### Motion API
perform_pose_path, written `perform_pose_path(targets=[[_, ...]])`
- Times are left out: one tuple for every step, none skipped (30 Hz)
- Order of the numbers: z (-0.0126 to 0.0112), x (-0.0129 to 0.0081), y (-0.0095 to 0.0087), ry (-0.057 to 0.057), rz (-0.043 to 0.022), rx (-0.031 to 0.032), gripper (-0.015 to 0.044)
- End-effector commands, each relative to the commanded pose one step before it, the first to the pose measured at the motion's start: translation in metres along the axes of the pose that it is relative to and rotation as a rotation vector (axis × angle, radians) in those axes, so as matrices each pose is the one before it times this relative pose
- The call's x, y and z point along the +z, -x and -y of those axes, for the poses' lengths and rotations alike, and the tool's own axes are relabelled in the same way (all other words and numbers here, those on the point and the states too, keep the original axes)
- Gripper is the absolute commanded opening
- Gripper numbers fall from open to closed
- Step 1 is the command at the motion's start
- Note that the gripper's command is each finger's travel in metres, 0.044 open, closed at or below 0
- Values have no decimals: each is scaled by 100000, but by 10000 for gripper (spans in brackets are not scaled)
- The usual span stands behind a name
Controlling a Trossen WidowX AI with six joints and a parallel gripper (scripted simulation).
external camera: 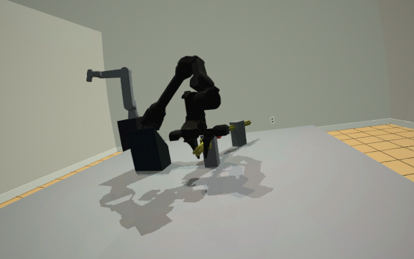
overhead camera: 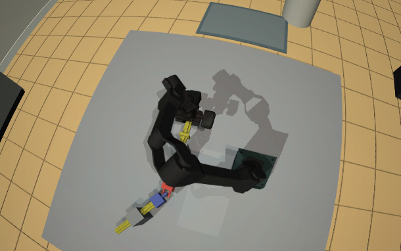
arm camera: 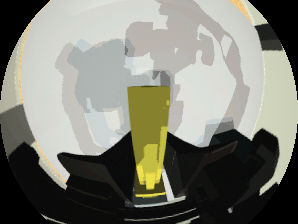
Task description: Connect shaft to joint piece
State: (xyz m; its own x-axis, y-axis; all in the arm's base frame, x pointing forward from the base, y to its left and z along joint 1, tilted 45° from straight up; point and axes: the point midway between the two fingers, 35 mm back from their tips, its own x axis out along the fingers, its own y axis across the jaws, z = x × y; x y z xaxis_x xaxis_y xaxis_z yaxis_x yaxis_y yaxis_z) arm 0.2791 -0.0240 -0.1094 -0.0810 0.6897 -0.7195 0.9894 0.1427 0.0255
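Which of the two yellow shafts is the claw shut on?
The upper shaft, under the claw. The other shaft runs untouched through the lower block.

The yellow shaft (arm camera: 150, 137) runs straight up from the gripper (arm camera: 152, 192) — its near end is clamped between the dark fingers. Beyond the shaft's far tip lies the grey table top (arm camera: 80, 36) — patched with shadows.

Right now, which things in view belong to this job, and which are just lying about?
Job: gripper, shut on the second shaft; red joint piece; fixed shaft; grey block; second block.
Lying about: floor mat; pale cylinder; dark box; grey arm by the wall.
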Motion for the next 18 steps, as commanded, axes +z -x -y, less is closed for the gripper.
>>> perform_pose_path(targets=[[-10, -857, -54, -322, -335, 143, 0], [0, -156, -2, -3, -12, -3, 0], [0, -156, -2, -3, -12, -3, 0], [0, -156, -2, -3, -12, -3, 0], [0, -156, -2, -3, -12, -3, 0], [0, -156, -2, -3, -12, -3, 0], [0, -155, -2, -3, -12, -3, 0], [0, -155, -2, -3, -12, -3, 0], [0, -155, -2, -3, -12, -3, 0], [0, -155, -2, -3, -12, -3, 0], [0, -155, -2, -3, -12, -3, 0], [1, -166, -3, -3, -13, -3, 0], [2, -168, -3, -3, -14, -3, 0], [3, -168, -3, -3, -15, -4, 0], [3, -139, -3, -2, -13, -3, 0], [2, -84, -2, -1, -8, -2, 0], [1, -28, -1, 0, -3, -1, 0], [0, 0, 0, 0, 0, 0, 0]])
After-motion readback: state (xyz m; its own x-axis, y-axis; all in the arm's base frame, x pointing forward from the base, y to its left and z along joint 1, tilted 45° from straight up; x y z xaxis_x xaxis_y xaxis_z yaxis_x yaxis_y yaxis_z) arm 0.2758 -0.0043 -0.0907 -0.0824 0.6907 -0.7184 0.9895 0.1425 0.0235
